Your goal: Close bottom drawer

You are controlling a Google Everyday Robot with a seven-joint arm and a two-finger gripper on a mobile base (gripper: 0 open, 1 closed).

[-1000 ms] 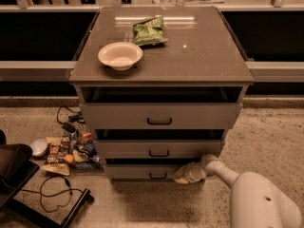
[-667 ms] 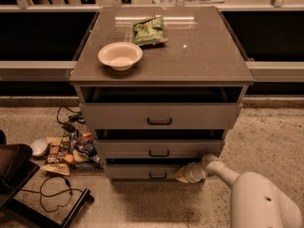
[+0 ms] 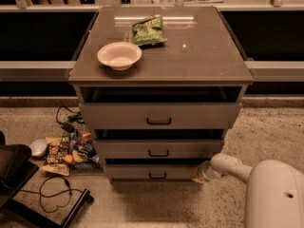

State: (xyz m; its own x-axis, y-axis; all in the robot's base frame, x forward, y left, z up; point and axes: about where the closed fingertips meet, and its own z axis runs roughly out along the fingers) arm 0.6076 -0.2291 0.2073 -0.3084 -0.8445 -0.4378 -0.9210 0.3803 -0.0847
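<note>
- The gripper [image 3: 201,173] sits low near the floor, at the end of a white arm [image 3: 266,189] that reaches in from the lower right.
- It rests against the right end of the bottom drawer [image 3: 137,171]; it is shut, but whether it has hold of anything cannot be told.
- The bottom drawer runs off to the left of the gripper at the same height, its slim front pulled a little way out from the cabinet, with a dark gap showing above it.
- Its small black handle [image 3: 157,175] lies left of the gripper, at the middle of the front panel.
- Just above and to the left of the gripper is the middle drawer [image 3: 190,149], also out a little.
- Higher still is the top drawer [image 3: 199,116], the tallest front, standing further out than the others.
- Well above the gripper spreads the cabinet top [image 3: 204,56], which carries a white bowl [image 3: 119,55] and a green snack bag [image 3: 148,31], both up and to the left.
- Far to the left of the gripper, on the speckled floor [image 3: 266,127], lies a heap of snack packets [image 3: 61,152] beside the cabinet, with a looped black cable [image 3: 53,194] below it.
</note>
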